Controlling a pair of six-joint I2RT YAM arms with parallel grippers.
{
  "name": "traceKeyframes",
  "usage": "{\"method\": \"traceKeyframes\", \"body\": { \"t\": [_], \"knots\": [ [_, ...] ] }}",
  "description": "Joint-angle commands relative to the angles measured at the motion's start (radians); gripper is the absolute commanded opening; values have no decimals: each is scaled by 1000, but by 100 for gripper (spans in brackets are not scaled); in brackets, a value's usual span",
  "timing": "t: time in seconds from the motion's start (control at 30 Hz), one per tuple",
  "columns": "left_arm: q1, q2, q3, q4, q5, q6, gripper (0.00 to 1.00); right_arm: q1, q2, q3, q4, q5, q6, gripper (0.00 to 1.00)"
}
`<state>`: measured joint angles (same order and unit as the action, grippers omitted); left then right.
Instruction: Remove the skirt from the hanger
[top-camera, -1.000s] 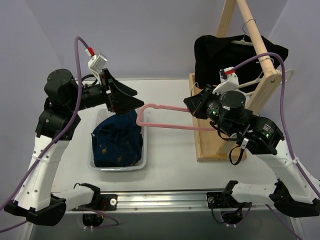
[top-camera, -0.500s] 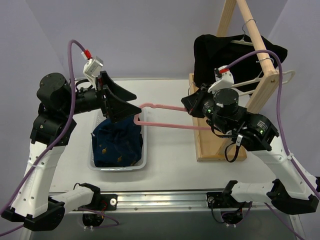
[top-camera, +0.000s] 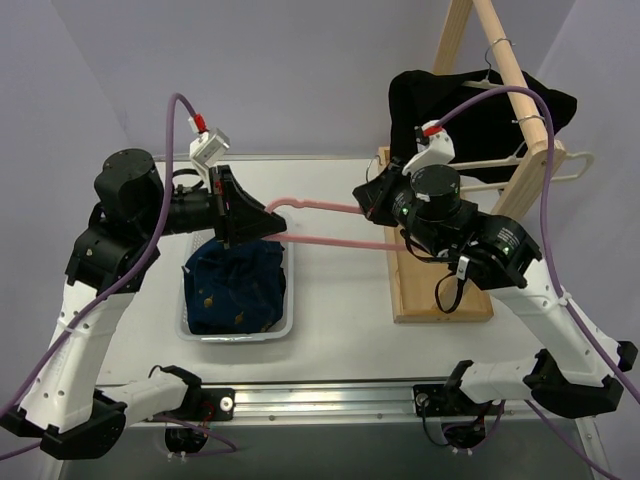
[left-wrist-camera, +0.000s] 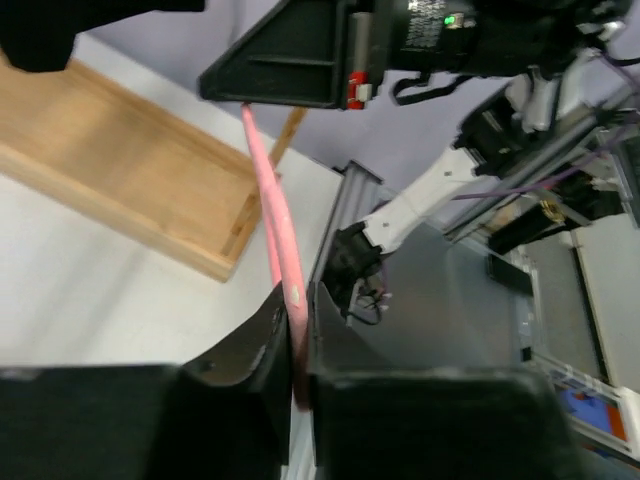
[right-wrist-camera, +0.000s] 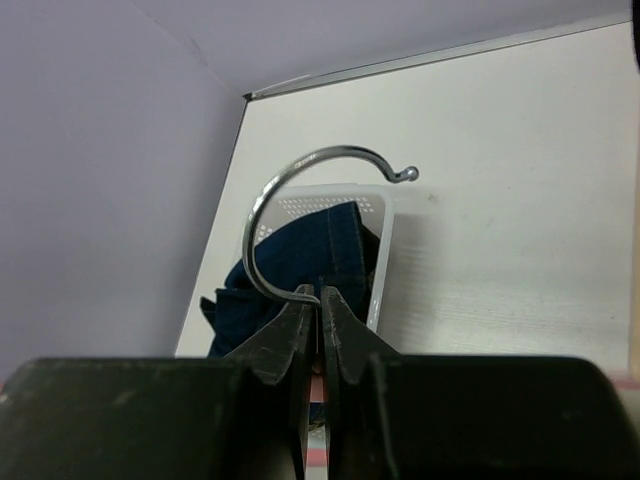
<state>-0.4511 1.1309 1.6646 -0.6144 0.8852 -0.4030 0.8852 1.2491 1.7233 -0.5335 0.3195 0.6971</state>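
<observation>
The lower part of the black skirt (top-camera: 440, 100) is hidden behind the right arm, and no pleats can be made out in the matte cloth. A thin white hanger bar (top-camera: 483, 84) crosses its top. The cream hanger (top-camera: 570, 155) is cut by the wooden rack (top-camera: 510, 70), so I cannot tell whether any black cloth hangs from it. In the left wrist view the background is blurred. The white table (top-camera: 340, 320) stands before a pale lilac wall (top-camera: 300, 70). From the table's middle, the rack rises at 2 o'clock. At 9 o'clock a white basket (top-camera: 237, 338) holds a crumpled blue denim garment (top-camera: 235, 285). The left gripper (top-camera: 272, 222) (left-wrist-camera: 297, 340) pinches one end of a pink hanger (top-camera: 340, 241) (left-wrist-camera: 270, 190), the bar caught between its fingers. The right gripper (top-camera: 372, 205) (right-wrist-camera: 320, 310) is closed tight on the hanger's middle, at the foot of the wire hook (right-wrist-camera: 340, 149). The pink hanger is held level above the table between them. The skirt hangs at 1 o'clock from the right gripper, near it but apart. It is at 2 o'clock from the left gripper, well apart. The cream hanger sits at 2 o'clock from the right gripper, touching neither.
</observation>
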Motion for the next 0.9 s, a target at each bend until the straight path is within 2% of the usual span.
{"method": "traceKeyframes", "body": {
  "t": [0.0,0.03,0.07,0.1,0.13,0.17,0.2,0.3,0.43,0.5,0.53,0.57,0.67,0.73,0.83,0.87],
  "knots": [
    [-30,29,69,-99,-104,85,3,3,1,36,38,6,-11,1],
    [-37,41,92,-110,-138,111,2,4,-2,47,35,-2,-14,12],
    [-41,47,104,-110,-158,118,2,3,-5,54,33,-7,-18,45],
    [-47,53,113,-105,-182,121,2,4,-13,59,33,-8,-18,61],
    [-50,65,121,-75,-210,127,2,4,-29,68,32,-8,-7,70],
    [-51,73,126,-58,-225,127,2,3,-40,74,32,-11,-2,97],
    [-51,99,133,-32,-233,131,2,4,-62,90,21,-8,16,100],
    [-52,139,153,36,-227,122,2,5,-112,105,29,-33,36,100],
    [-58,228,188,128,-221,105,2,4,-168,124,130,-117,39,100],
    [-60,248,205,152,-221,101,2,4,-186,145,164,-158,42,98],
    [-61,282,225,204,-215,102,2,4,-207,147,240,-212,62,89],
    [-61,293,225,202,-215,102,2,4,-208,147,274,-212,62,89],
    [-61,340,287,197,-235,139,2,4,-221,150,395,-290,90,79],
    [-61,368,297,269,-188,129,2,4,-226,156,476,-316,97,67],
    [-61,418,314,382,-128,58,2,4,-211,174,507,-365,91,22],
    [-61,431,323,419,-79,32,2,4,-205,205,504,-375,87,0]
  ]
}}
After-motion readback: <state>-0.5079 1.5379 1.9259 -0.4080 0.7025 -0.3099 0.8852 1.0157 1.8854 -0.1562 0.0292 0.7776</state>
